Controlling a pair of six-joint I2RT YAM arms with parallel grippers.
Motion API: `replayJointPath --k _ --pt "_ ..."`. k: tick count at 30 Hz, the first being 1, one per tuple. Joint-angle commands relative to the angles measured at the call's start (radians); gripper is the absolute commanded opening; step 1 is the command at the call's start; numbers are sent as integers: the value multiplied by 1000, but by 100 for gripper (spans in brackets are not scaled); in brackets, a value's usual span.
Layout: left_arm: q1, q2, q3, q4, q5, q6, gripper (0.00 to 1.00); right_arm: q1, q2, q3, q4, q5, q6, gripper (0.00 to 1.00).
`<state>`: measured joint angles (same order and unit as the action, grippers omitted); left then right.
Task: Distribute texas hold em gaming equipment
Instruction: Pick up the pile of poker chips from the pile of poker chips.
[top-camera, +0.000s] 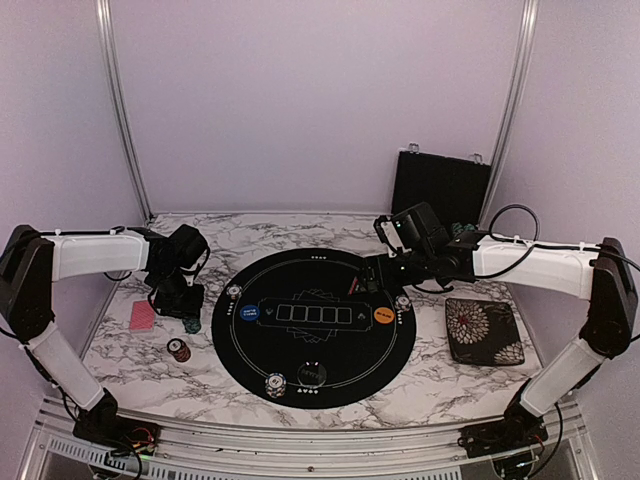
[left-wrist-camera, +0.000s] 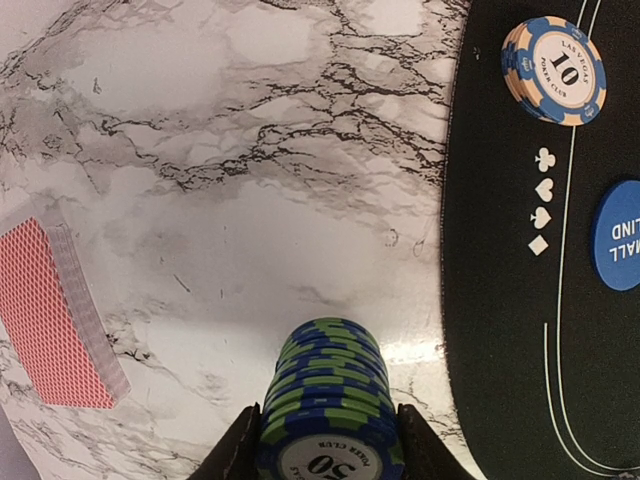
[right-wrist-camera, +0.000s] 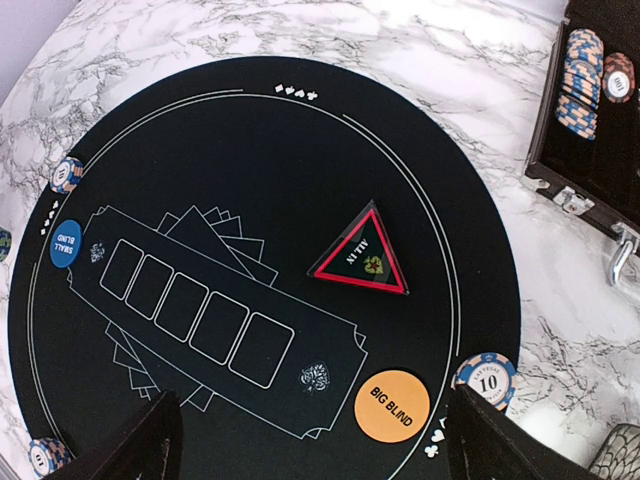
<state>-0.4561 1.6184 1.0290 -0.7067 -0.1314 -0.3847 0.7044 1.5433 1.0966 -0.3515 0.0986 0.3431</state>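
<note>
L: my left gripper (left-wrist-camera: 328, 432) clamps the upright green-blue stack (left-wrist-camera: 325, 360) near the tabletop's (left-wrist-camera: 250, 150) left edge | deck (left-wrist-camera: 45, 310) to its left | mat (left-wrist-camera: 500, 330) just right, my left arm nearer | R: right gripper (right-wrist-camera: 320, 450) wide open, empty, over the mat's far-right part

Lab test booth w/ alu frame posts (top-camera: 122, 100), plain lilac walls (top-camera: 320, 100), marble-look table (top-camera: 470, 385)
</note>
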Motion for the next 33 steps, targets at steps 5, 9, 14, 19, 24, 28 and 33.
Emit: replayJointPath --k 5,9,14,19,24,28,33 --pt "7 3 -8 1 -5 13 40 8 -2 12 10 12 9 88" --pt "7 -5 2 -6 -5 19 39 8 -1 15 9 12 8 88" --pt "7 -13 13 -18 -10 21 38 9 1 16 11 15 8 88" --pt "7 -19 26 -26 -14 21 38 9 2 19 11 15 9 88" --pt "7 -23 37 -33 -15 23 38 9 2 19 9 15 9 88" --pt "7 -24 43 -37 -14 22 38 8 3 19 11 15 8 88" --pt "7 -23 54 -43 -13 23 38 9 2 19 11 15 9 88"
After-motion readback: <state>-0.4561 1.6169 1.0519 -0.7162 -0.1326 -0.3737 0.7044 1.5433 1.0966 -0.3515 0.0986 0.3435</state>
